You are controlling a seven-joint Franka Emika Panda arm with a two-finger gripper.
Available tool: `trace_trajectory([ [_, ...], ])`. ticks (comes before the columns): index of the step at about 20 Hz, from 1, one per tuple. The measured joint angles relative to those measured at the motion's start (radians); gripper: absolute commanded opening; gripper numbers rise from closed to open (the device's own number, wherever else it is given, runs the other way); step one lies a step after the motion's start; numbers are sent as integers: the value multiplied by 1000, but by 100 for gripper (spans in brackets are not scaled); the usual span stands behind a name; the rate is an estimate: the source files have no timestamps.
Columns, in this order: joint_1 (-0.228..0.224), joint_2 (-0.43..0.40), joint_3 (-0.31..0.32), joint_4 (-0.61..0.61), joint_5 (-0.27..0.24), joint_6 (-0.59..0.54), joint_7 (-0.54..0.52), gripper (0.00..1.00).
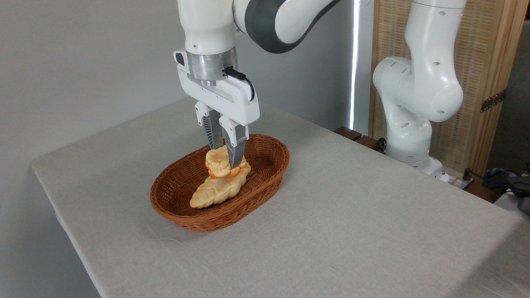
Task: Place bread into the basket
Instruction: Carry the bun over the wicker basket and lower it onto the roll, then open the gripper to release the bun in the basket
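The gripper [225, 159] was found pointing down into the basket [273, 151], its two fingers clamped on either side of the bun [217, 162]. The bun was observed inside the basket, resting on the upper end of a longer braided loaf [215, 190]. The basket was seen standing on a grey cloth-covered table [352, 231].
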Motion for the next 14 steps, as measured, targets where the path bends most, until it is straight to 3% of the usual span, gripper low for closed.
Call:
trace_trajectory([
  [2,-16,6,0,0,0,0,0,61],
  [4,-33,16,-1,0,0,0,-1,71],
  [8,-45,36,-1,0,0,0,-1,75],
  [10,-45,41,-1,0,0,0,-1,85],
  [11,-45,41,-1,0,0,0,-1,96],
  [14,-45,41,-1,0,0,0,-1,100],
])
